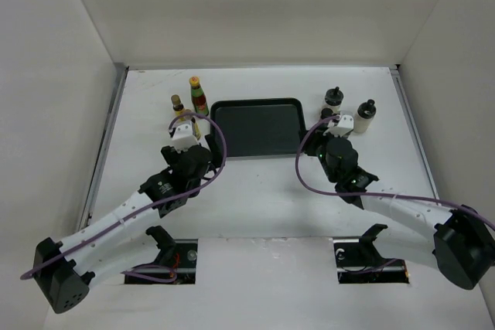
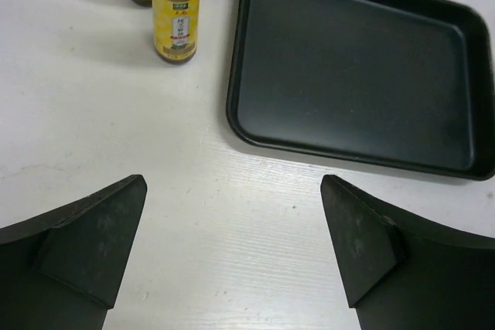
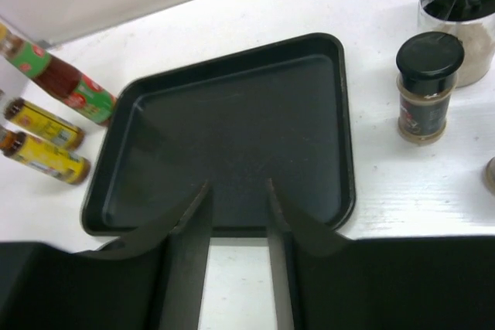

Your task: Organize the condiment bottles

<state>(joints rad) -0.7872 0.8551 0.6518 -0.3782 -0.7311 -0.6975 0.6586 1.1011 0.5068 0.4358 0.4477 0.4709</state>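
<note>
Two yellow-labelled bottles (image 2: 176,25), green-labelled red-sauce bottle (image 3: 66,83), writing unreadable

Black tray (image 1: 257,127) — flat on the white table (image 1: 255,195).

A black tray (image 1: 257,101) lies at the far middle of the white worktop (image 1: 263,199). Just left of it, a red-sauce bottle (image 1: 198,96) and two yellow-labelled bottles (image 2: 176,17) stand upright. On its right, a black-capped jar (image 3: 428,86) and a black-topped shaker (image 3: 458,28) stand close together.
</note>
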